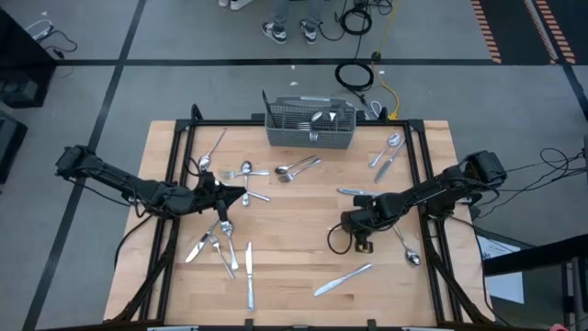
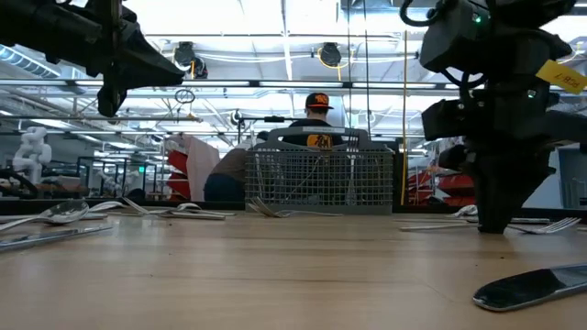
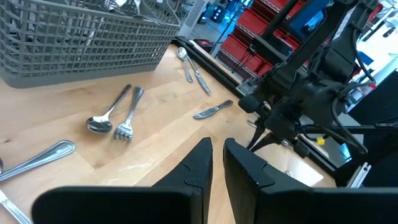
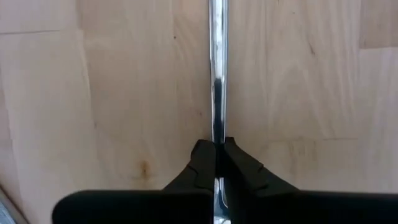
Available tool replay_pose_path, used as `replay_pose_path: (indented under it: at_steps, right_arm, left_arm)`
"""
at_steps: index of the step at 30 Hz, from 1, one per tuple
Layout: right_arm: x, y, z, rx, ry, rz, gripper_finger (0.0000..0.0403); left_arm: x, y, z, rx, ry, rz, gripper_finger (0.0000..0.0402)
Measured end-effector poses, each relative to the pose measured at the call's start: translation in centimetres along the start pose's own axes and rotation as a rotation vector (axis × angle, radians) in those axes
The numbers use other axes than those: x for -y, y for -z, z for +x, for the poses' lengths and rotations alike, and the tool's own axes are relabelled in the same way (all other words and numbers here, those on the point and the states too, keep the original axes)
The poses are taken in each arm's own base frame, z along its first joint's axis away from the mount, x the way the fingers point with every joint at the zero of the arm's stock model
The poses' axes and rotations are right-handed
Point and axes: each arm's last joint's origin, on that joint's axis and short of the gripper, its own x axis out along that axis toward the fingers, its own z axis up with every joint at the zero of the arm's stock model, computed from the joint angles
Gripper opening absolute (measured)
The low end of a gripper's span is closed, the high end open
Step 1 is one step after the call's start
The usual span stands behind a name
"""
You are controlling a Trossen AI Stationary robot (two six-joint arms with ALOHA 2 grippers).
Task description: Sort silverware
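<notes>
Grey floor with dark lines runs all around the wooden desk [image 1: 294, 267], and no writing on anything can be read. On the left side of the desk, the left end effector [image 1: 241, 196] hangs over a bunch of forks and spoons [image 1: 220, 241]; its own camera shows its two fingers [image 3: 199, 163] close together with nothing between them. At the far middle edge sits a grey mesh basket [image 1: 310, 127] with a few pieces inside. The silverware [image 1: 299, 168] lies scattered across the desk, with more on the left half and a knife [image 1: 342, 279] at the near side. On the right, the right end effector [image 1: 357, 226] is down at the desk, clenched on a thin shiny handle [image 4: 217, 74]; only its own camera shows that grip. The low camera shows the room behind: bright ceiling lights, red racks, and a person in a cap [image 2: 317, 117] behind the basket. From above, two shoes [image 1: 292, 32] show on the floor beyond the desk.
</notes>
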Motion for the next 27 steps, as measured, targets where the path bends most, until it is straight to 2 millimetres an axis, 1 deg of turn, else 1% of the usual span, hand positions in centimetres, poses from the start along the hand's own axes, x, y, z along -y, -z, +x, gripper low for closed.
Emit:
replay_pose_path:
  at_steps: [3, 6, 9, 12, 15, 18, 21, 24, 27]
  right_arm:
    - [0.1, -0.4, -1.1, -0.051, 0.075, -0.004, 0.0002]
    - [-0.1, -1.8, -3.0, -0.042, 0.135, -0.009, 0.0002]
    - [-0.3, -2.9, -5.3, -0.058, 0.185, -0.024, 0.0001]
    - [-0.4, -4.7, -8.2, -0.007, 0.229, -0.048, 0.0001]
    - [0.5, -6.1, -11.3, 0.007, 0.324, -0.071, 0.0001]
    - [2.4, -7.6, -14.4, 0.057, 0.442, -0.078, 0.0001]
    - [5.3, -8.5, -17.1, 0.04, 0.545, -0.095, 0.0]
    - [8.4, -9.0, -19.3, 0.012, 0.655, -0.132, 0.0]
    - [11.4, -9.2, -21.0, -0.045, 0.746, -0.188, 0.0]
  left_arm:
    - [-0.1, 0.1, 0.0, -0.009, -0.005, 0.009, 0.0048]
    - [-0.1, 0.1, 0.0, -0.011, -0.007, 0.011, 0.0048]
    - [-0.1, 0.1, 0.0, -0.012, -0.007, 0.012, 0.0048]
    - [-0.1, 0.1, 0.0, -0.013, -0.008, 0.013, 0.0048]
    - [-0.1, 0.1, 0.0, -0.013, -0.008, 0.013, 0.0048]
    - [-0.1, 0.1, 0.0, -0.013, -0.008, 0.014, 0.0048]
    - [-0.1, 0.1, 0.0, -0.012, -0.009, 0.014, 0.0048]
    - [-0.1, 0.1, 0.0, -0.012, -0.01, 0.021, 0.0048]
    - [-0.1, 0.1, 0.0, -0.01, -0.012, 0.022, 0.0048]
